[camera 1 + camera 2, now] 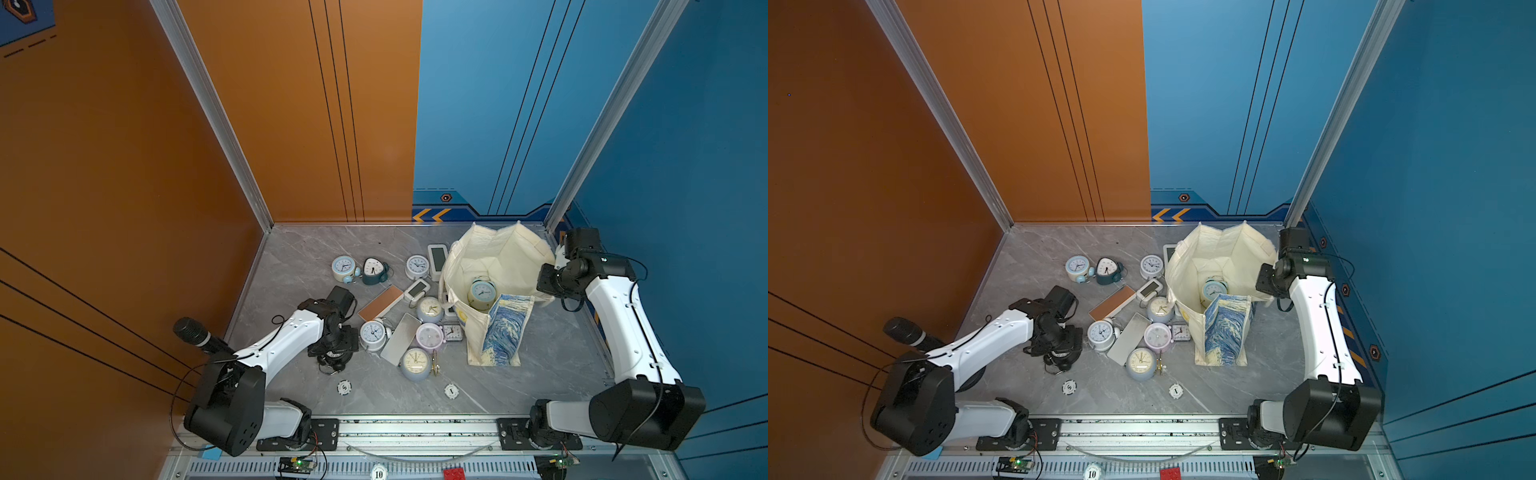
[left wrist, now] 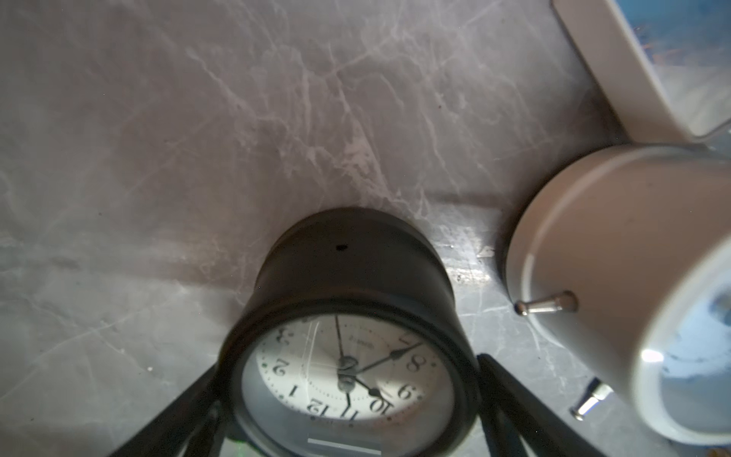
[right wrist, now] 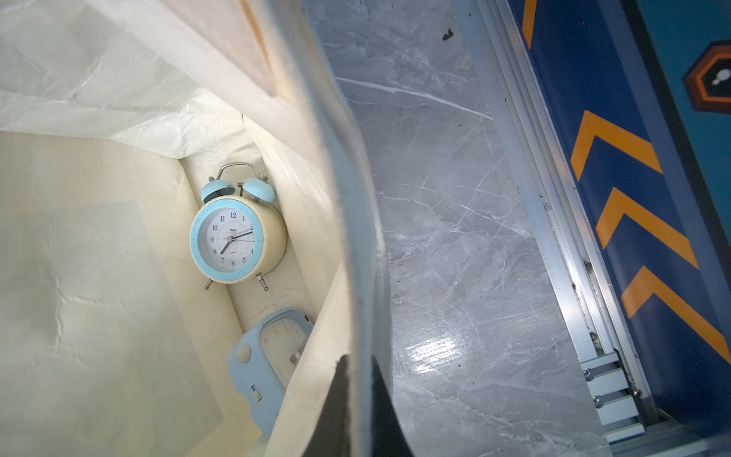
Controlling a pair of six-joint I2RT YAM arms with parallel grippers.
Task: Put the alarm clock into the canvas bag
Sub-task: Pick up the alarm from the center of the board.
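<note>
A black alarm clock [image 2: 348,277] with a white dial lies on the grey marble table. My left gripper [image 2: 348,368] is open, one finger close on each side of the clock. In both top views that gripper [image 1: 332,357] [image 1: 1059,357] hangs low over the clock at the table's left. The cream canvas bag [image 1: 498,257] [image 1: 1221,253] stands open at the back right, its blue swirl print facing front. My right gripper [image 3: 362,380] is shut on the bag's rim. Inside the bag lie a light-blue twin-bell clock [image 3: 233,241] [image 1: 482,293] and a pale-blue flat clock [image 3: 265,356].
Several more clocks and flat slabs are heaped mid-table: a white twin-bell clock [image 1: 372,334] [image 2: 613,257] right beside the left gripper, a grey slab [image 1: 401,338], a pink clock [image 1: 428,334]. Two poker chips [image 1: 344,387] [image 1: 451,390] lie near the front. Walls enclose the left, back and right.
</note>
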